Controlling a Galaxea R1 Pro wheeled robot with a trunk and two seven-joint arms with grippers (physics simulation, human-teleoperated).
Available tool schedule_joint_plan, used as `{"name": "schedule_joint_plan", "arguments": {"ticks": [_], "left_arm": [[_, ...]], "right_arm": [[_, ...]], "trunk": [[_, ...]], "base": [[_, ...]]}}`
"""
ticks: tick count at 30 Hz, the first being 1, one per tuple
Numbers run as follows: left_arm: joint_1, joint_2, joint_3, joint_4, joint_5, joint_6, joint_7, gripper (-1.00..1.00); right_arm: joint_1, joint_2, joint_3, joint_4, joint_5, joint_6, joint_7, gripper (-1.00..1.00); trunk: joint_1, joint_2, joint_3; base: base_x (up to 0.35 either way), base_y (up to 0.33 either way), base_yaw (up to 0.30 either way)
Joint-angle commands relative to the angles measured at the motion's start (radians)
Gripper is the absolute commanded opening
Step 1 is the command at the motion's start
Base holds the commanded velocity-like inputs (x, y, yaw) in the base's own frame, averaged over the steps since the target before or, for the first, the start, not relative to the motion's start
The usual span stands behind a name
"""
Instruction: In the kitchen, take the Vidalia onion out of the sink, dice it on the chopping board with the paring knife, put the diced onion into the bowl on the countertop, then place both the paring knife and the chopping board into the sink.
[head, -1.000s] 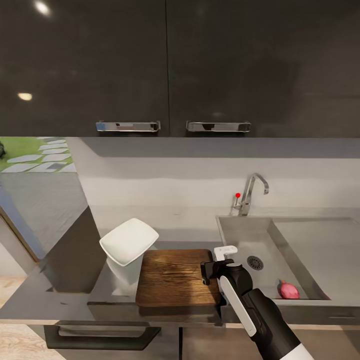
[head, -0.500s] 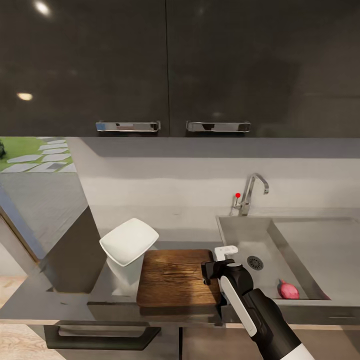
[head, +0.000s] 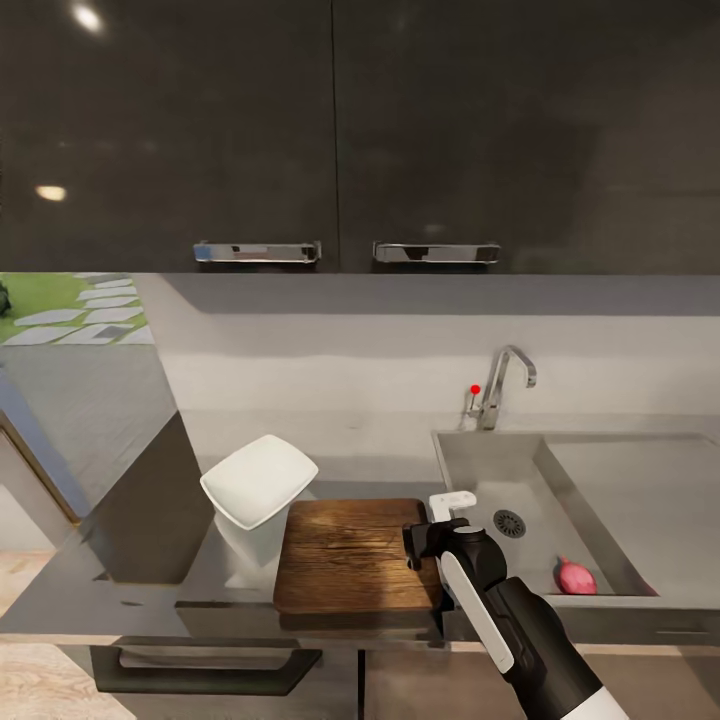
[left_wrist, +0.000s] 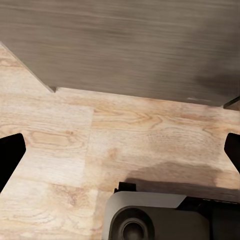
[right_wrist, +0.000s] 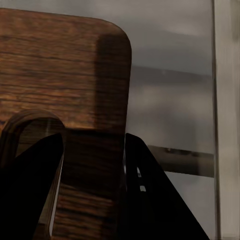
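Observation:
The dark brown chopping board (head: 345, 555) is held just above the counter left of the sink (head: 600, 480). My right gripper (head: 416, 547) is at the board's right short edge. In the right wrist view its fingers (right_wrist: 150, 195) straddle the wooden strip beside the oval slot, one finger through the slot, so my right gripper (right_wrist: 92, 147) is shut on the chopping board (right_wrist: 60, 75). The pinkish-red Vidalia onion (head: 575, 578) rests in the basin's near corner. The white bowl (head: 259, 481) stands tilted at the board's far left corner. The paring knife is out of view. My left gripper (left_wrist: 120, 150) hangs open over wooden floor.
A chrome tap (head: 503, 385) with a red-tipped lever rises behind the sink, with a flat drainboard (head: 640, 490) to its right. Dark wall cabinets (head: 340, 130) hang above the counter. The left wrist view takes in a cabinet front (left_wrist: 125, 45) and the robot's base (left_wrist: 155, 215).
The whole head view has shifted very slightly, so the camera moved. The right arm, board, bowl and onion keep their places relative to each other.

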Motion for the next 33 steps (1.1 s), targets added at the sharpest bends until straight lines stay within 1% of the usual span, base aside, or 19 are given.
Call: {"name": "schedule_joint_plan", "arguments": {"ticks": [1, 12, 21, 33], "left_arm": [[0.0, 0.0, 0.002, -0.001, 0.003, -0.001, -0.003, 1.0], [0.0, 0.0, 0.002, -0.001, 0.003, -0.001, -0.003, 1.0], [0.0, 0.0, 0.002, -0.001, 0.003, -0.001, -0.001, 1.0], [0.0, 0.0, 0.002, -0.001, 0.003, -0.001, -0.001, 1.0]], "right_arm": [[-0.001, 0.0, 0.001, -0.001, -0.011, 0.002, -0.01, -1.0], [-0.001, 0.0, 0.001, -0.001, -0.011, 0.002, -0.01, -1.0], [-0.001, 0.0, 0.001, -0.001, -0.011, 0.001, -0.01, -1.0], [-0.001, 0.001, 0.003, -0.001, -0.011, 0.001, -0.009, -1.0]], "trunk": [[0.001, -0.002, -0.002], [0.001, -0.002, -0.002], [0.001, -0.002, -0.002], [0.001, -0.002, -0.002]], "base": [[-0.011, 0.0, 0.0], [-0.002, -0.003, 0.0], [0.053, -0.086, 0.0], [0.003, -0.005, 0.0]]}}
